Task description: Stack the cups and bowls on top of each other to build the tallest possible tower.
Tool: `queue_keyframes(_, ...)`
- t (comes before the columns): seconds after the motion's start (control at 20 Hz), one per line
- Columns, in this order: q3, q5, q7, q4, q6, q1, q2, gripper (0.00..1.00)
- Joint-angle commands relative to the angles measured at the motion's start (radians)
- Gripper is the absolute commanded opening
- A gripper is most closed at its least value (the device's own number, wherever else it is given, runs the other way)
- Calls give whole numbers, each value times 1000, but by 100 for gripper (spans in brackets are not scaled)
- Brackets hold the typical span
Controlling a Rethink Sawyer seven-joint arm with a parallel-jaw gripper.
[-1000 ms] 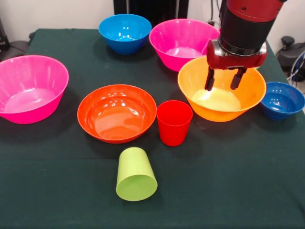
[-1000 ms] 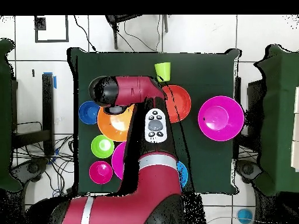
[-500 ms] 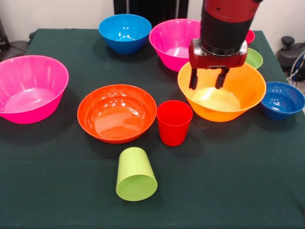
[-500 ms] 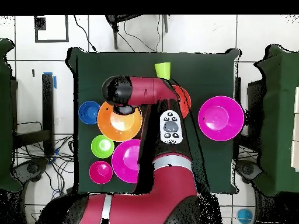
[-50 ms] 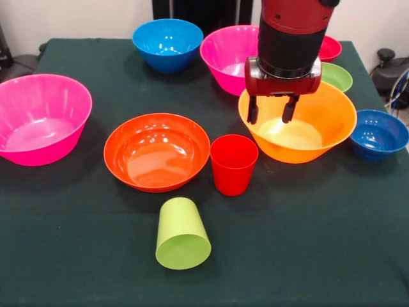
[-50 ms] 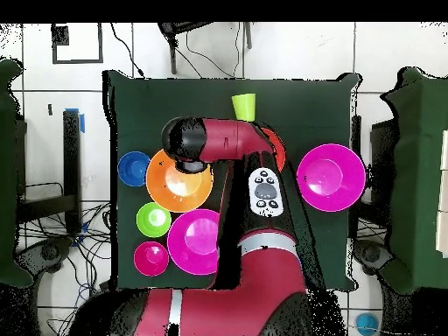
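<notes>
Red-orange bowl (image 6: 276, 150) half under arm (image 6: 229, 140)

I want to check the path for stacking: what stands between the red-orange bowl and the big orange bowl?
In the front view, the upright red cup stands between the red-orange bowl and the orange bowl.

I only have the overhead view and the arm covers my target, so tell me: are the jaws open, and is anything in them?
Observer: The jaws are open and empty, hanging over the big orange bowl.
Operator: Is there a red cup anywhere? I can't find one.
Observer: Yes. The red cup stands upright, mouth up, between the red-orange bowl and the orange bowl.
Operator: Is any bowl hidden under the arm?
Observer: An empty light blue bowl sits beside a pink bowl.
</notes>
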State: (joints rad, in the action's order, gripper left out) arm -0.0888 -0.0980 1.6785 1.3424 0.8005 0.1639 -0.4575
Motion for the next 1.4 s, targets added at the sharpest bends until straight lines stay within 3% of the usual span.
queue_keyframes(0.05,-121,-67,-101,89,-87,38,29,100)
queue_keyframes(0.6,-135,-106,-117,165,-118,67,-6,100)
queue_keyframes(1.0,-120,-134,-22,178,-213,30,28,100)
queue_keyframes(1.4,-133,-163,-86,199,-177,72,2,100)
